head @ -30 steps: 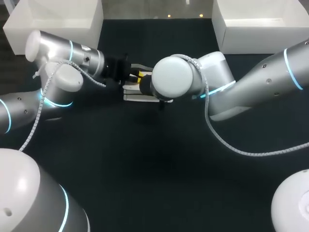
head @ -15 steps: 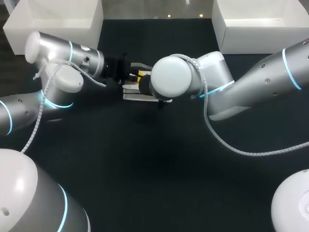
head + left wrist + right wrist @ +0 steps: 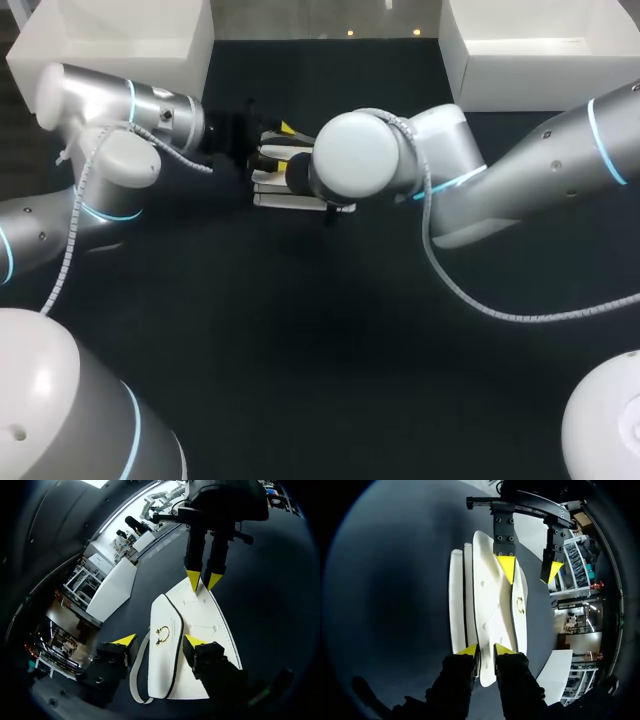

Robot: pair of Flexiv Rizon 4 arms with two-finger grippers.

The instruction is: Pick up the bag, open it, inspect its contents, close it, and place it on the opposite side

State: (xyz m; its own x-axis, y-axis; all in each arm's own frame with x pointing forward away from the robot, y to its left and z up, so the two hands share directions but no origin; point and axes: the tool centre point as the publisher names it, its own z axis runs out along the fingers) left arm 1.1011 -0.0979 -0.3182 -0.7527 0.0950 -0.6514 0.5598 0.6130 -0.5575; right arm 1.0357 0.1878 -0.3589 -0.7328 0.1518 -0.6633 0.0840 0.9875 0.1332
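The white bag (image 3: 285,198) lies flat on the black table between my two arms, its gold clasp facing up. In the left wrist view the bag (image 3: 210,625) stretches ahead of my left gripper (image 3: 159,641), which is open wide over its near end, one finger beyond its edge and the other over its middle. My left gripper (image 3: 272,145) sits at the bag's left end. In the right wrist view my right gripper (image 3: 486,650) has its fingers a little apart, with the edge of the bag (image 3: 495,605) showing in the narrow gap. In the head view my right wrist hides that gripper.
One white bin (image 3: 110,75) stands at the back left and another white bin (image 3: 500,85) at the back right. The dark tabletop (image 3: 330,330) runs toward the front, crossed by my right arm's cable.
My left gripper has opened wide and drawn back a little to the left. My right gripper's fingers have parted slightly. The bag stays where it was.
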